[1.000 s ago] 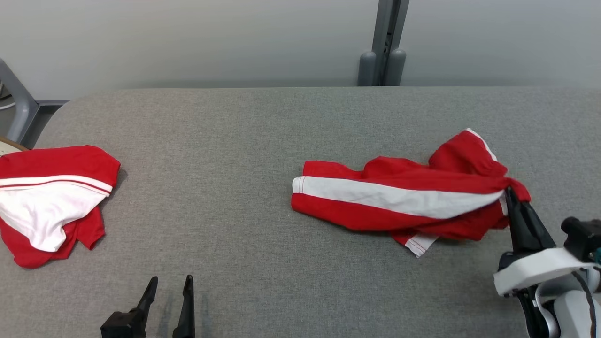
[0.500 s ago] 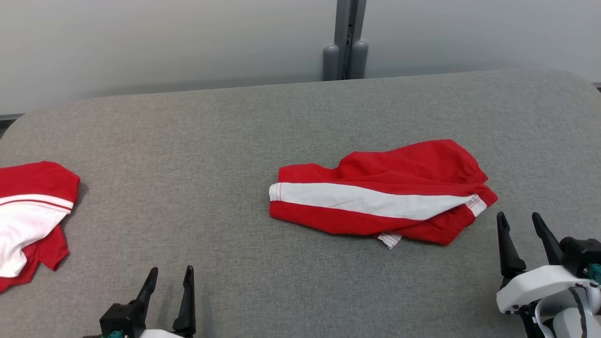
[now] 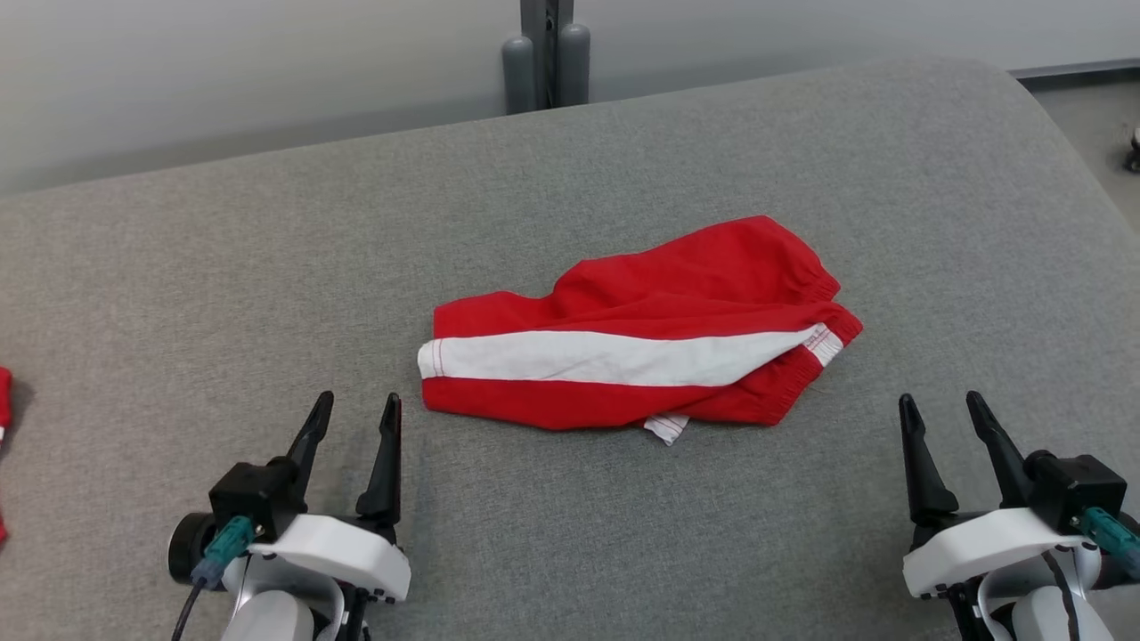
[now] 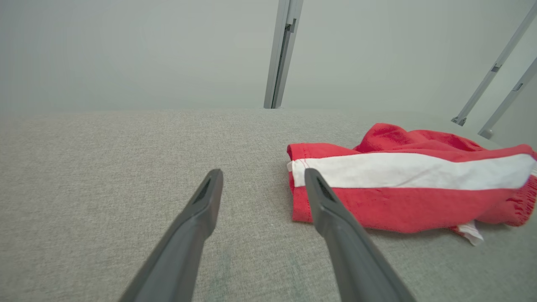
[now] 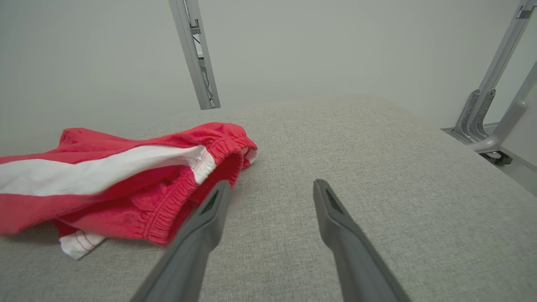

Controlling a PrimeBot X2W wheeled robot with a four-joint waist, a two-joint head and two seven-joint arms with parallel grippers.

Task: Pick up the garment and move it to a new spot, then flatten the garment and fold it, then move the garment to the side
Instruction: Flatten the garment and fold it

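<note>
The garment (image 3: pixel 641 338), a pair of red shorts with a broad white side stripe, lies crumpled in the middle of the grey table (image 3: pixel 570 178). Its elastic waistband points to the right. My left gripper (image 3: pixel 354 411) stands open just left of the garment's hem, apart from it. My right gripper (image 3: pixel 940 408) stands open to the right of the waistband, with nothing between its fingers. The left wrist view has the garment (image 4: pixel 402 184) right of my left gripper (image 4: pixel 262 178). In the right wrist view, the garment (image 5: pixel 117 176) lies left of my right gripper (image 5: pixel 270 188).
A sliver of a second red garment (image 3: pixel 4 401) shows at the far left edge of the table. A grey metal post (image 3: pixel 545 53) stands behind the table's far edge. The table's rounded right corner (image 3: pixel 1024 89) drops to the floor.
My right gripper opened and let go of the garment's waistband, then drew back toward me. The garment settled flat on the table. The head camera has turned right, so everything shifted left.
</note>
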